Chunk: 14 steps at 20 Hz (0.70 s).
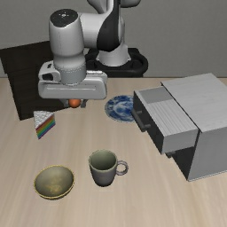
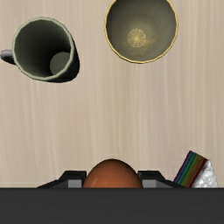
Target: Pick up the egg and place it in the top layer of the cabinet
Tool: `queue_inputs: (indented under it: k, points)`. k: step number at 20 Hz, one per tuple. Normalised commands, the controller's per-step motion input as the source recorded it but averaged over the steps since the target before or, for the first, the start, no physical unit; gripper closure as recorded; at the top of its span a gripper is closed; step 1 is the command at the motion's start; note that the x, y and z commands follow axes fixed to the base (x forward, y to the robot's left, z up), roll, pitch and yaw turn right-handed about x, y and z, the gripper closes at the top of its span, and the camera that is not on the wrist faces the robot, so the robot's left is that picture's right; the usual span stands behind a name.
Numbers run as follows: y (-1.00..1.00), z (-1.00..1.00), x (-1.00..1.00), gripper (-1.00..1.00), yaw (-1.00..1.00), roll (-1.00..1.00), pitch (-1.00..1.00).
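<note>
The brown egg (image 2: pixel 112 172) sits between my two fingertips, held from both sides, and the gripper (image 2: pixel 112 181) is shut on it. In the exterior view the egg (image 1: pixel 74 103) hangs just under the gripper (image 1: pixel 74 96), above the table near its back, left of the middle. The grey cabinet (image 1: pixel 199 120) stands at the exterior view's right. Its top drawer (image 1: pixel 158 120) is pulled out towards the middle of the table, well to the right of my hand.
A blue-patterned plate (image 1: pixel 120 108) lies between my hand and the drawer. A rainbow-striped wedge (image 1: pixel 43 125) rests just below-left of the gripper. Farther forward stand a green mug (image 1: pixel 106 167) and a yellow-rimmed bowl (image 1: pixel 55 183), also seen as mug (image 2: pixel 44 50) and bowl (image 2: pixel 140 31).
</note>
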Motion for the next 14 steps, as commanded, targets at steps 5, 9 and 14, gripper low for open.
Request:
queue_inputs:
  k: [5, 9, 14]
  points:
    - [0.0, 1.0, 0.0, 1.0, 0.0, 0.0, 0.0]
    - [1.0, 0.0, 0.0, 1.0, 0.0, 0.0, 0.0]
    - [1.0, 0.0, 0.0, 1.0, 0.0, 0.0, 0.0]
